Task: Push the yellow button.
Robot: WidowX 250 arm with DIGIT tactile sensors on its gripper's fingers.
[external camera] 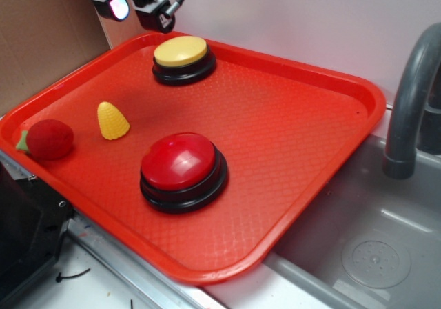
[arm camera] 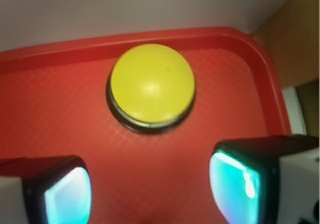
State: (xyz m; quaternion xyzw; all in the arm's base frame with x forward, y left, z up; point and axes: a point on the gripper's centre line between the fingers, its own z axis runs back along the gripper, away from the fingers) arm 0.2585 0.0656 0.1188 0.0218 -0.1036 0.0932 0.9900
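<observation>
So our jaws sit up at the far-left corner of the red tray (external camera: 344, 109), hanging above it and touching nothing. The gripper (external camera: 138, 5) is spread wide, with a clear gap between the two pads in the wrist view, and nothing held in there.

The yellow button (external camera: 180, 51) sits on the tray near its back rim, just beside and below the gripper in the exterior view. From the wrist camera the yellow button (arm camera: 152, 83) lies dead ahead of the gripper (arm camera: 150, 194), roughly centred between the two fingers (arm camera: 67, 196), so we'd guess the coming move is mostly forward and down onto the cap. It's round, so there's no long axis to worry about.

The bigger red button (external camera: 183, 164), the corn toy (external camera: 112, 120) and the red strawberry-looking toy (external camera: 48, 138) are well apart, nearer the front.
</observation>
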